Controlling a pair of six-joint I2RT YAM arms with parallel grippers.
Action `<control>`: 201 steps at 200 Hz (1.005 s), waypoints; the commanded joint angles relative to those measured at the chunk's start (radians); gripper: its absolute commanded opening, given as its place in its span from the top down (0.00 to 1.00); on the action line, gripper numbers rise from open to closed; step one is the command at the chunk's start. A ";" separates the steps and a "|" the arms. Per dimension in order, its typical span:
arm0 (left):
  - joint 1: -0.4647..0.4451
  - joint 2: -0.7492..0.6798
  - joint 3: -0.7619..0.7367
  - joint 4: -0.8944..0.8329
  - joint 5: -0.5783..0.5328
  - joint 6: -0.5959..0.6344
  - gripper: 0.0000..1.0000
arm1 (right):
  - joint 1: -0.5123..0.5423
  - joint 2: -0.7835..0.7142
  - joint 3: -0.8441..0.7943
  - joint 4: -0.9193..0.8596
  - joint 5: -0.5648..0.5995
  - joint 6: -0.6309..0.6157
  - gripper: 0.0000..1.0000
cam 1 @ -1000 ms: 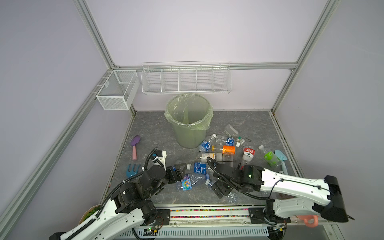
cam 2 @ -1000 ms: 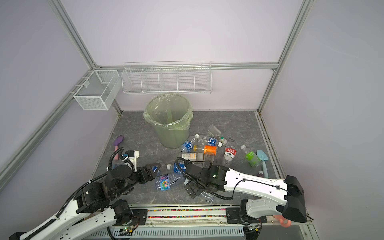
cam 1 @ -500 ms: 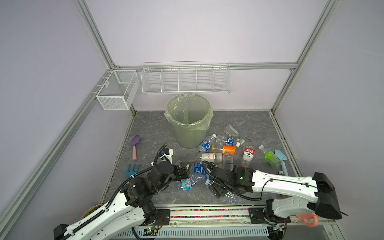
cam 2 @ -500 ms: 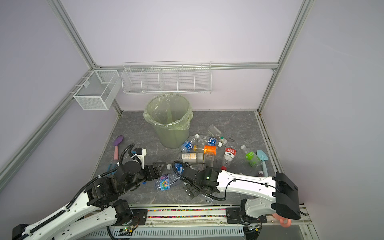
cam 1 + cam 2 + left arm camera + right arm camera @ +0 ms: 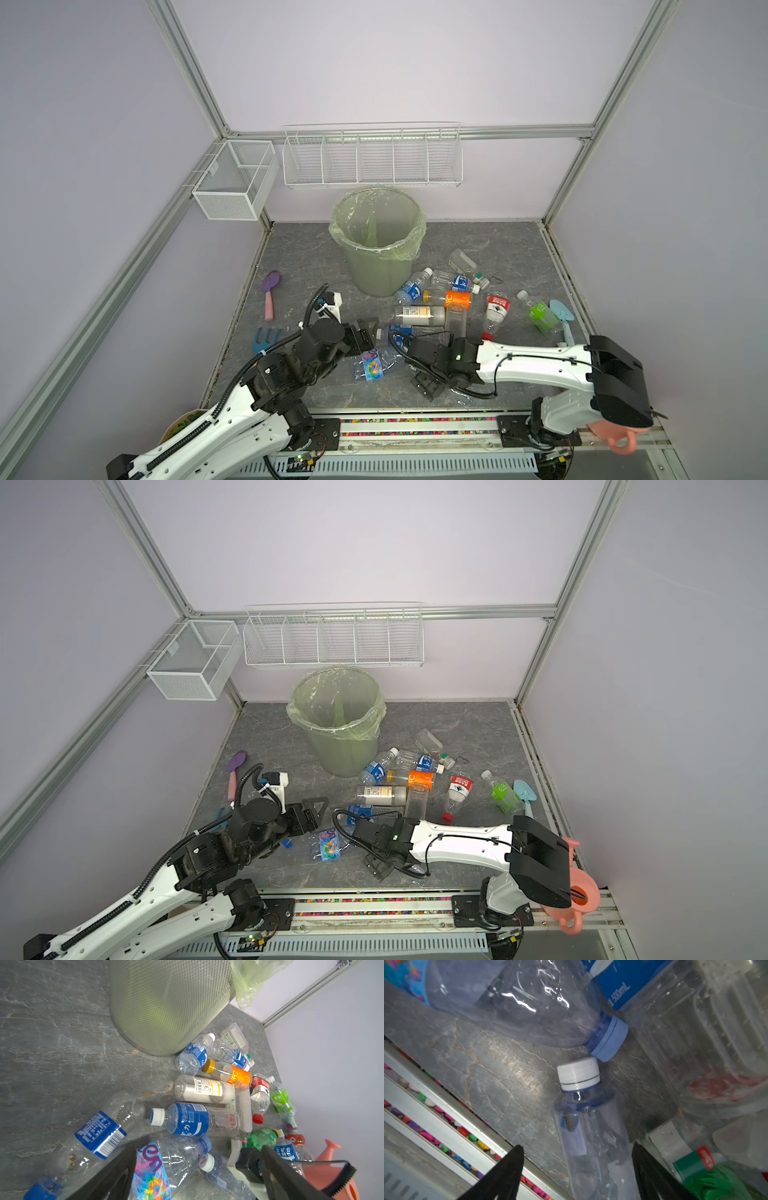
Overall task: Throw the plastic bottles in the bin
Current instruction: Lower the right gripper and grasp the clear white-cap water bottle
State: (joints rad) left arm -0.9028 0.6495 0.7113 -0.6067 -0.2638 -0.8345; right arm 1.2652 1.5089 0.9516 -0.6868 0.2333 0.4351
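Left wrist view: left gripper (image 5: 199,1157) open, jaws empty and well clear of the multicoloured-label bottle (image 5: 158,1167), which lies flat. The bin (image 5: 374,272) stands well behind. Right wrist view: right gripper (image 5: 577,1146) has jaws apart either side of the white-capped bottle (image 5: 591,1136). Step looks like 1 pre-grasp. Next: close, lift, carry over the rim.

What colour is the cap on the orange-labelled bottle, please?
A mustard-yellow cap, clearest in the left wrist view.
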 commanded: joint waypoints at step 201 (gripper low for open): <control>0.089 0.025 0.074 -0.018 0.018 0.084 0.09 | -0.036 0.106 -0.066 0.114 -0.031 0.008 0.32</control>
State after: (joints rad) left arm -0.8230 0.6735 0.7441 -0.6109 -0.2310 -0.7650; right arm 1.2320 1.6066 0.9005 -0.5850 0.2115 0.4408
